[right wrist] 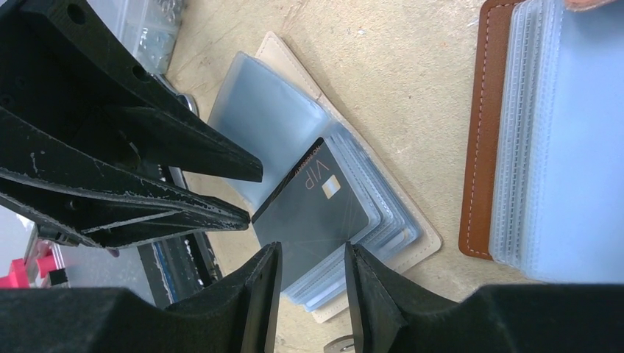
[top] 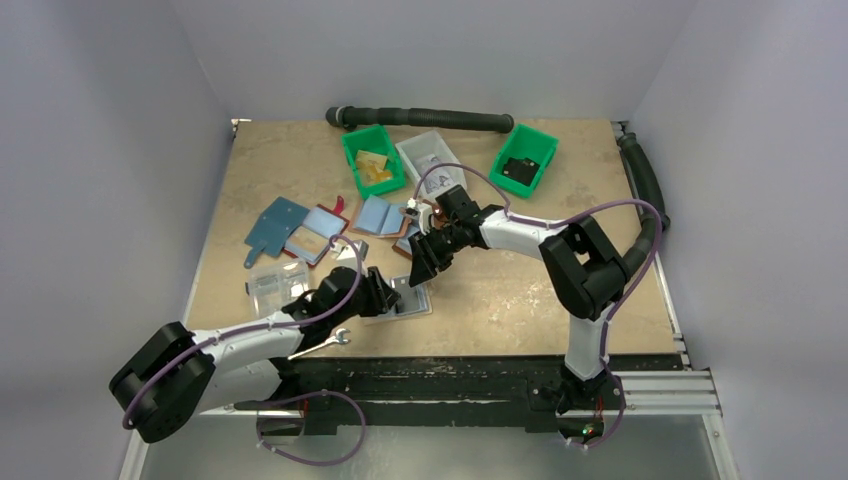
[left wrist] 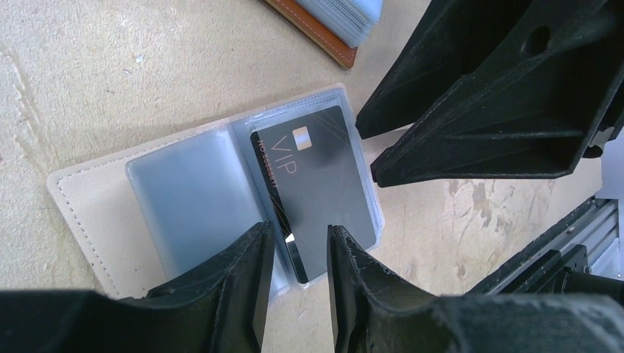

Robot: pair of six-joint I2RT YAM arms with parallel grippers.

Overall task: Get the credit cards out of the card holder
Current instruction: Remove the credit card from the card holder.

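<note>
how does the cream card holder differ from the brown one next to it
Cover: the cream card holder has a pale off-white cover, the brown card holder a brown one. Contents: the cream one shows a dark grey VIP card in its top sleeve; the brown one's top sleeve looks plain pale blue. Both lie open on the table with stacked clear sleeves.

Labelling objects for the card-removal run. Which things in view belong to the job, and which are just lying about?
In the job:
- card holder, lying open
- dark grey VIP card, in its sleeve
- left gripper
- right gripper

Lying about:
- brown leather wallet
- two green bins
- clear plastic box
- black hose
- silver wrench
</note>
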